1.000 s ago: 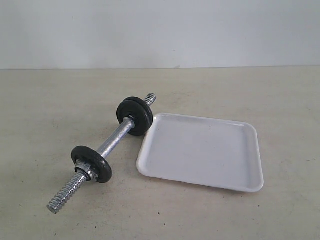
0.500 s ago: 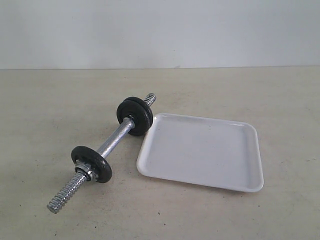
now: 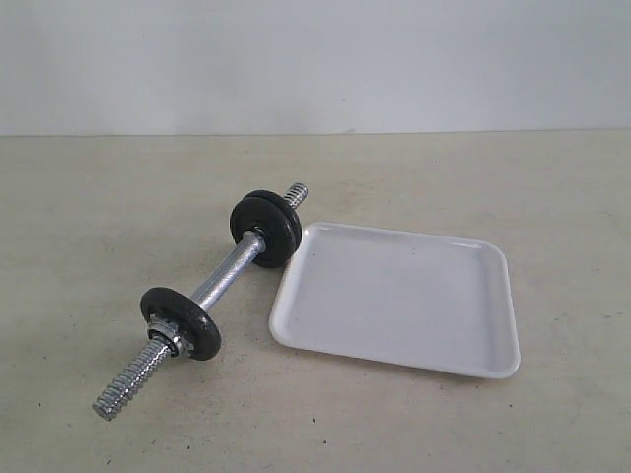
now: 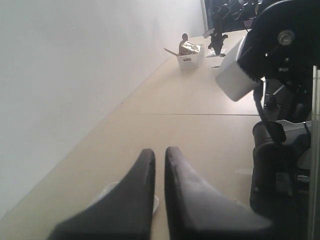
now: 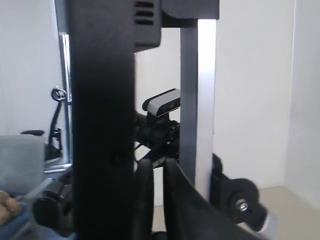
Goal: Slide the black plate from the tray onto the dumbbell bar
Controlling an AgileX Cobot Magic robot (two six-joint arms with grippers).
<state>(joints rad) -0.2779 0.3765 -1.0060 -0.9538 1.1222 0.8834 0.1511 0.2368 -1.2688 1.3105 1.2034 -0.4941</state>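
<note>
On the beige counter (image 3: 89,197) the black plate (image 3: 266,228) is seen threaded on the dumbbell bar (image 3: 225,279), off the tray (image 3: 394,296), and is judged heavy, rigid and best taken by its rim, while the left gripper (image 4: 160,151) and the right gripper (image 5: 157,162) are held nearly closed on nothing.

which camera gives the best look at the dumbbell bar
The exterior view. It shows the whole dumbbell bar lying beside the tray, with both threaded ends and the smooth middle in sight. Neither the left wrist view nor the right wrist view shows any part of the bar.
</note>
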